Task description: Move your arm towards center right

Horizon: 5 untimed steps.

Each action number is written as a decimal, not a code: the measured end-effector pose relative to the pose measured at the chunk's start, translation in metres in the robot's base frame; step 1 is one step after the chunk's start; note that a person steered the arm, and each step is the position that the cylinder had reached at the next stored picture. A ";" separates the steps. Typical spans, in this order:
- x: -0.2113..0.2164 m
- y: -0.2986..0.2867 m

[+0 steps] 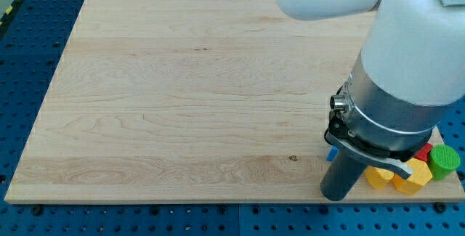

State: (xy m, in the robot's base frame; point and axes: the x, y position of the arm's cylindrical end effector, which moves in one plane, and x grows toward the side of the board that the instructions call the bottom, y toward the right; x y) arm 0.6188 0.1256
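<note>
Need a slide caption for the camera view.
Arm over the board's bottom-right corner, tip left of yellow, green blocks.

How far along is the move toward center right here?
Not done: my tip sits at the board's bottom right edge, just left of the yellow blocks, green block and red block. A blue block peeks out behind the rod. Left: travel toward the view's top.

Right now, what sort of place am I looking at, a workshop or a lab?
Probably a robotics lab bench. A pale wooden board lies on a blue perforated table, small coloured blocks such as a green block are clustered at the view's bottom right, and my white arm hangs over them.
</note>
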 end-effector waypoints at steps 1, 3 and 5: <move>0.000 0.004; -0.001 0.006; 0.000 0.002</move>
State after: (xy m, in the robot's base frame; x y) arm 0.6190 0.1275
